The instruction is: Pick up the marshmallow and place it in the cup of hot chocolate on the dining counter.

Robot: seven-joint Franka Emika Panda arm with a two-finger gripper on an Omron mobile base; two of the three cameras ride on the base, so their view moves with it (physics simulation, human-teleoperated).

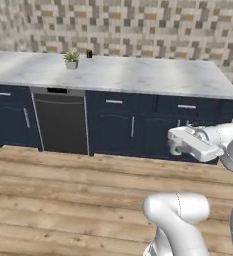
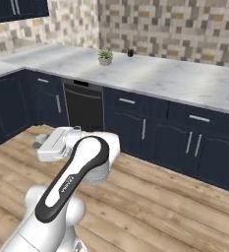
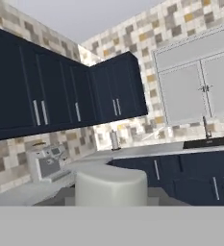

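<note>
Marble counter [image 1: 138,75] runs along the tiled wall, bearing the dark cup [image 1: 89,54] beside a plant [image 1: 71,60]. Gripper [image 1: 174,145] is clamped on the marshmallow [image 3: 111,185], held low over the floor. Cup lies well apart: ahead, higher, to the left.

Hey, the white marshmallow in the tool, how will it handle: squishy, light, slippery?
The marshmallow looks soft and rounded, so it probably squashes a little in the shut tool rather than cracking. It looks small, so it is likely very light. Its curved side suggests it could roll if dropped.
</note>
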